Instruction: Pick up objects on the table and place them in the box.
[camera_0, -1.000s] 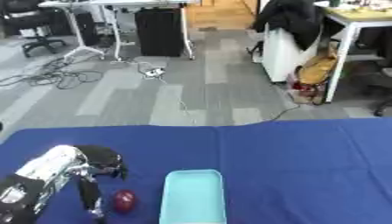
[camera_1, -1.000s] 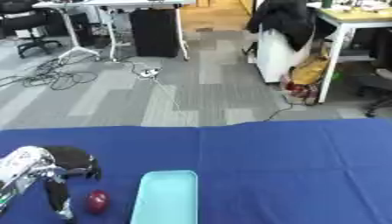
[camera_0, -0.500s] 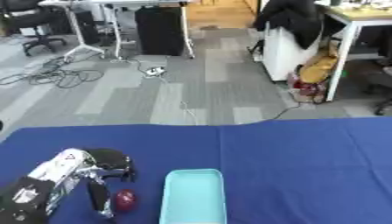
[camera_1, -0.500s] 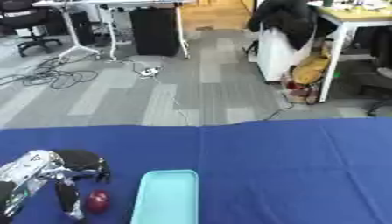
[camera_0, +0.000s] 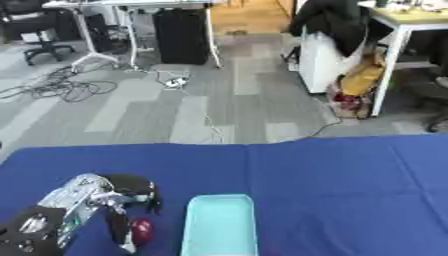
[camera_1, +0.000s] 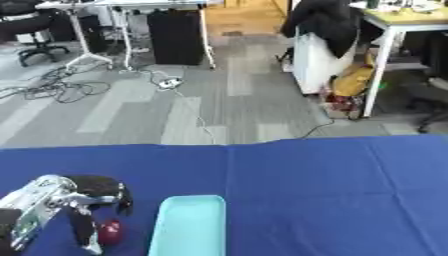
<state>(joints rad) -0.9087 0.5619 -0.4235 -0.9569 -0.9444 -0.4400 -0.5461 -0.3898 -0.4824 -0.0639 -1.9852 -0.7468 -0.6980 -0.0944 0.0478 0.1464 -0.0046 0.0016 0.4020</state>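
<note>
Only the thumb of the left hand (camera_0: 96, 200) points down; the other fingers reach out to the right, bent down at the tips and released, grasping nothing. One of them stands just beside the small dark red object (camera_0: 141, 231), on its outer side; whether it touches cannot be told. That red object lies on the table (camera_0: 350, 190), between the fingers and the light blue box (camera_0: 219, 227), which sits a little past it toward the middle.

The likely trouble: the object looks round, so a sideways brush from a finger could roll it away, either against the box wall or off toward the near edge. If the fingers close from one side only, it may squirt out rather than settle into the grip. Lifted too low, it could also knock the box rim and shove the shallow box along the cloth.

Nothing stands between the object and the box. Beyond the fingers, the blue cloth shows no other items. Past the table's far edge lie the office floor, cables (camera_0: 52, 87) and desks, well apart. The right hand is out of sight.
</note>
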